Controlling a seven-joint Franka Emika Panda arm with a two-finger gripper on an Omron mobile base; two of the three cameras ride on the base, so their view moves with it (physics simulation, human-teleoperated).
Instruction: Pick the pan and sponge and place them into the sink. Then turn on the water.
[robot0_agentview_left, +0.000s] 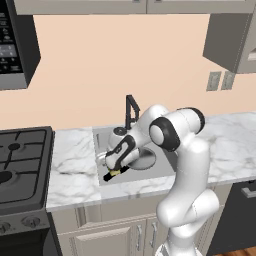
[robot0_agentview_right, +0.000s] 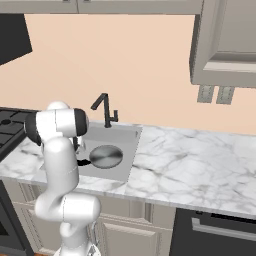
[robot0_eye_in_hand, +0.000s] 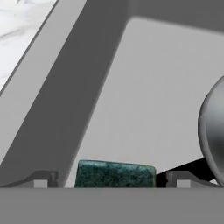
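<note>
**Sponge and pan in sink, jaws wide apart**

Hand view, nearest first: the gripper (robot0_eye_in_hand: 113, 181) stood w/ its two tips spread wide, one at each side of the sponge (robot0_eye_in_hand: 115, 174). Green face of the sponge showed between them; gaps visible on both sides, so no squeeze on it. Can't tell whether it rested on the basin floor. Just right of it, the pan's black handle ran off toward the pan (robot0_eye_in_hand: 213, 131), whose grey rounded side filled the right edge.

Left base view: gripper (robot0_agentview_left: 113, 172) was low inside the sink (robot0_agentview_left: 102, 145), near the front-left part of the basin, a bit of yellow sponge (robot0_agentview_left: 115, 172) at its tip. Pan (robot0_agentview_left: 142, 160) lay on the basin floor just behind the hand, partly hidden by the arm.

Right base view: pan (robot0_agentview_right: 106, 156) sat flat in the sink (robot0_agentview_right: 131, 145), handle pointing toward the arm. Farther back, the black faucet (robot0_agentview_right: 105, 111) rose at the rear rim of the sink, against the peach wall. Marble counter (robot0_agentview_right: 190, 160) ran either side; stove (robot0_agentview_left: 20, 160) well to the left.
</note>
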